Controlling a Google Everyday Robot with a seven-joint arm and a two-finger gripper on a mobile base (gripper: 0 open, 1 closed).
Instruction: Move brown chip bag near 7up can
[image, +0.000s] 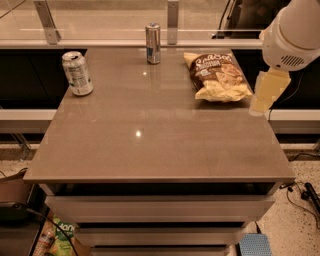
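The brown chip bag (217, 76) lies flat at the back right of the table, dark brown with pale yellow ends. The 7up can (77, 73) stands upright at the table's far left, silvery-white with green print. My gripper (266, 93) hangs from the white arm at the right edge of the table, just right of the bag's near end and a little above the surface. It holds nothing that I can see.
A slimmer, taller silver-and-blue can (153, 43) stands at the back middle of the grey table (150, 135). A rail with metal posts (172, 20) runs behind the table. Drawers are below the top; cables lie on the floor at right.
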